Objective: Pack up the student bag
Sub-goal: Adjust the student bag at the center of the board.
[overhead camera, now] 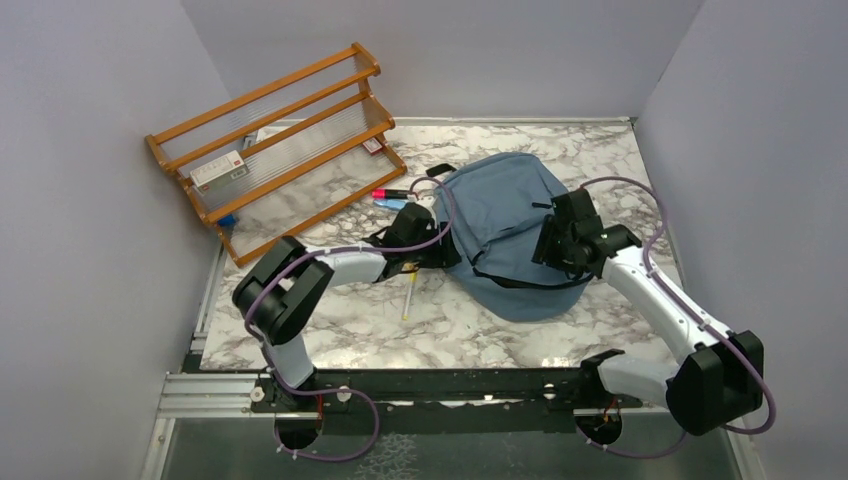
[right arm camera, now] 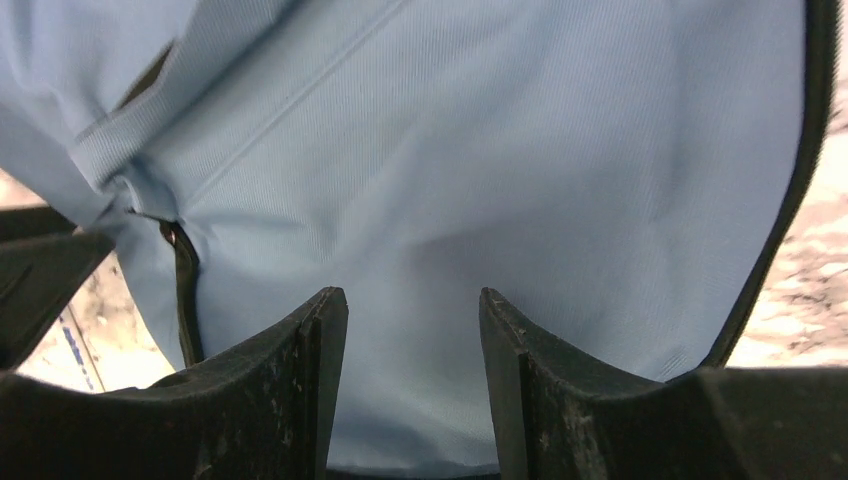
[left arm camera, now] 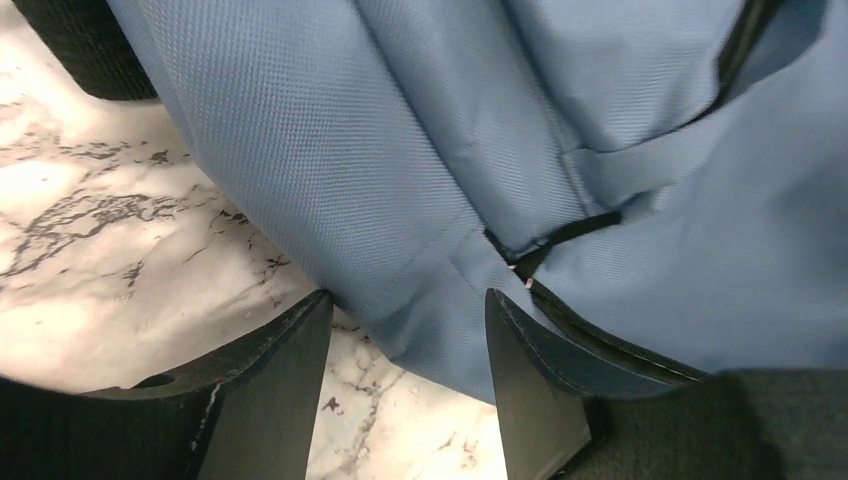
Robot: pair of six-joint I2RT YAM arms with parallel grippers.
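From above, the wrists cover both sets of fingertips, and the bag's (overhead camera: 505,235) opening shows in no view. Each wrist view cuts the bag off at the frame, leaving only blue cloth, seams and a black zipper edge. A thin pale stick (overhead camera: 409,298) by the left forearm is too small for us to name. So are the red-capped item (overhead camera: 388,193) and the small box (overhead camera: 218,172) on the rack (overhead camera: 280,140).

The left arm stretches low across the table, and the left gripper (left arm camera: 405,310) sits at the bag's left edge. Its jaws stand apart, with a fold of cloth lying loose between them. The right arm bends in from the right, with the right gripper (right arm camera: 412,300) over the bag's right half — jaws likewise apart, blue cloth in the gap.

The bag lies slumped on the marble table (overhead camera: 380,330), right of centre. The wooden rack stands at the far left, and plain grey walls close three sides.
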